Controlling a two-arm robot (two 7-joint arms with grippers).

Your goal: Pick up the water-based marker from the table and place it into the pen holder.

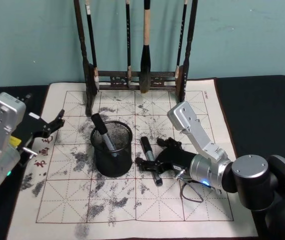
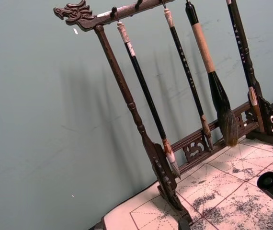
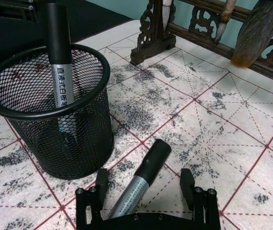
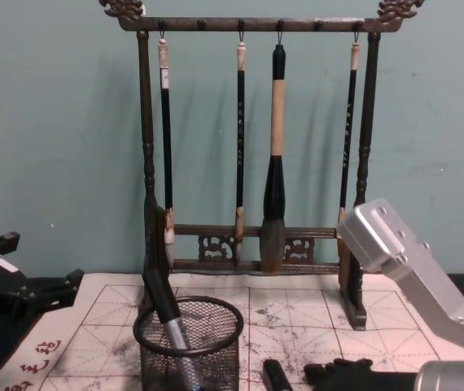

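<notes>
The left gripper point(image 1: 46, 129) hangs with fingers apart over the left edge of the mat point(image 1: 132, 210), well apart from the pen holder point(image 1: 116, 162), which has one marker point(image 1: 104, 133) leaning inside. Just beside the pen holder, the right gripper point(image 1: 152, 153) sits low and spread. The water-based marker point(image 3: 143, 175) lies on the mat between its fingers, not clamped.

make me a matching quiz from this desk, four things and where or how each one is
Things:
1 left marker
2 right marker
3 brush rack
4 left pincer

Places or states:
a flat on the mat, inside the open right pincer
b standing at the mat's far edge
c in the pen holder, leaning on its rim
d open, by the mat's left edge

Pairs: 1-c, 2-a, 3-b, 4-d
</notes>
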